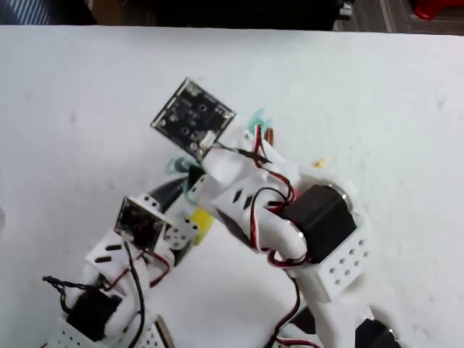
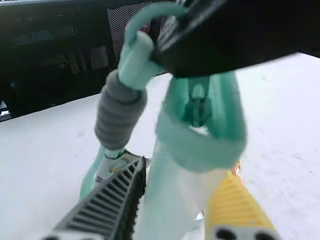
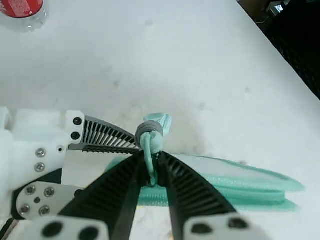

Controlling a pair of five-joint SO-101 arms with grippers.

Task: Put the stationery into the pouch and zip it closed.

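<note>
The mint pouch (image 3: 240, 182) lies on the white table, and in the high view only its ends (image 1: 257, 119) peek out from under the right arm. My right gripper (image 3: 151, 159) is shut on the zipper pull (image 3: 150, 140), a mint loop with a grey bead (image 2: 120, 110). My left gripper (image 2: 185, 170) is shut on the pouch's end (image 2: 170, 200), held between its black ribbed finger (image 2: 117, 197) and its yellow finger (image 2: 232, 207). From above, the left gripper (image 1: 187, 205) sits just in front of the right gripper (image 1: 190, 174). A small brown tip (image 1: 268, 135) shows by the pouch's far end.
A red-labelled bottle (image 3: 22, 10) stands off to one side of the table. A black mesh wall (image 2: 50, 50) runs behind the table's edge. A small yellow scrap (image 1: 319, 164) lies to the right of the arms. White tabletop (image 1: 87, 94) stretches to the left.
</note>
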